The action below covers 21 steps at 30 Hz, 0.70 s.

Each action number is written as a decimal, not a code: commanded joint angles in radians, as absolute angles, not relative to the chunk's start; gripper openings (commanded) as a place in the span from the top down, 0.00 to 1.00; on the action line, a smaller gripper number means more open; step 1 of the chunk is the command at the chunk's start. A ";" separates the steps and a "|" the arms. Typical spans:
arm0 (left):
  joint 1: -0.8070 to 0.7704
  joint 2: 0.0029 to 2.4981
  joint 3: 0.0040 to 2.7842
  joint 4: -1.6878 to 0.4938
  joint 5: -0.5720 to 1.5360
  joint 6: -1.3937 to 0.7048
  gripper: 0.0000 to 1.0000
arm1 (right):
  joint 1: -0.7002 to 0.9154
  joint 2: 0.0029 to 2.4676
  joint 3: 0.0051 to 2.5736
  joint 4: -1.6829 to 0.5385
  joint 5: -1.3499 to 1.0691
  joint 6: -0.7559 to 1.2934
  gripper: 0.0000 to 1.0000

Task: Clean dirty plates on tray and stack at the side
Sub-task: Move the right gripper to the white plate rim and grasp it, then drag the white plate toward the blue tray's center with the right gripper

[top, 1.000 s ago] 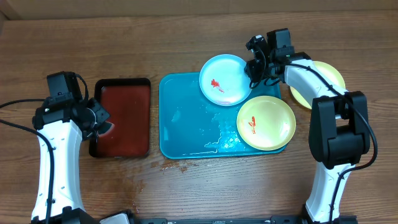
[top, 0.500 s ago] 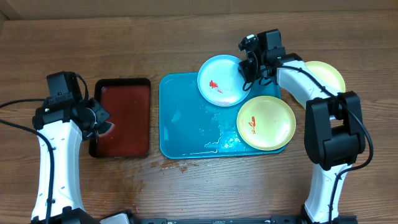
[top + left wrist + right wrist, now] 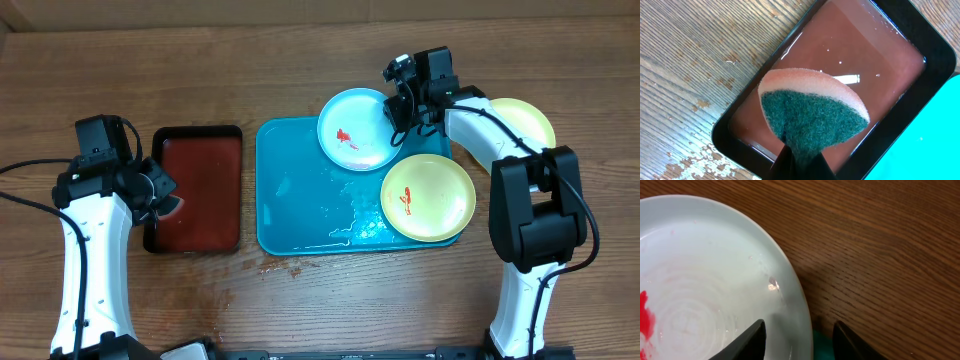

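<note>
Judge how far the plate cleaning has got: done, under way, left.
Done: one yellow-green plate lies off the blue tray, no smear visible. Under way: left gripper holds a sponge over the dark red tray; right gripper, open, straddles the light blue plate's rim. Left: it and the other yellow-green plate show red smears.

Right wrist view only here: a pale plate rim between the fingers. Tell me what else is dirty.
Observer: A round yellow-green plastic plate, red-smeared, sits beside your round light blue plastic plate on the bright blue rectangular plastic tray.
Operator: Report any other plate.
Observer: Another yellow-green plate lies off the tray on the wooden table.
Operator: Locate the sponge.
Observer: The left gripper clamps a green-and-pink sponge over the black-rimmed dark red tray.
</note>
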<state>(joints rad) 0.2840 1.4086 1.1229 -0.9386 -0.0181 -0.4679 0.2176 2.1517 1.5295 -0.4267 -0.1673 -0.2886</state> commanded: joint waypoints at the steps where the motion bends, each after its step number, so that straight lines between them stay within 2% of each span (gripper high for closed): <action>1: 0.289 1.414 1.132 -0.933 -0.006 -0.460 0.96 | 0.221 2.174 1.538 -0.420 -0.158 -0.292 0.55; 4: 0.289 1.414 1.132 -0.933 -0.006 -0.460 0.96 | 0.221 2.174 1.538 -0.420 -0.158 -0.292 0.57; 6: 0.289 1.414 1.132 -0.933 -0.006 -0.460 0.96 | 0.221 2.174 1.538 -0.420 -0.158 -0.290 0.62; 7: 0.289 1.414 1.132 -0.933 -0.006 -0.460 0.96 | 0.222 2.174 1.538 -0.420 -0.159 -0.288 0.68; 11: 0.289 1.414 1.132 -0.933 -0.006 -0.460 0.96 | 0.224 2.175 1.538 -0.424 -0.158 -0.288 0.73; 14: 0.289 1.414 1.132 -0.932 -0.006 -0.460 0.96 | 0.227 2.175 1.539 -0.428 -0.159 -0.255 0.95; 21: 0.289 1.414 1.132 -0.930 0.001 -0.460 0.96 | 0.249 2.165 1.576 -0.505 -0.167 -0.145 0.96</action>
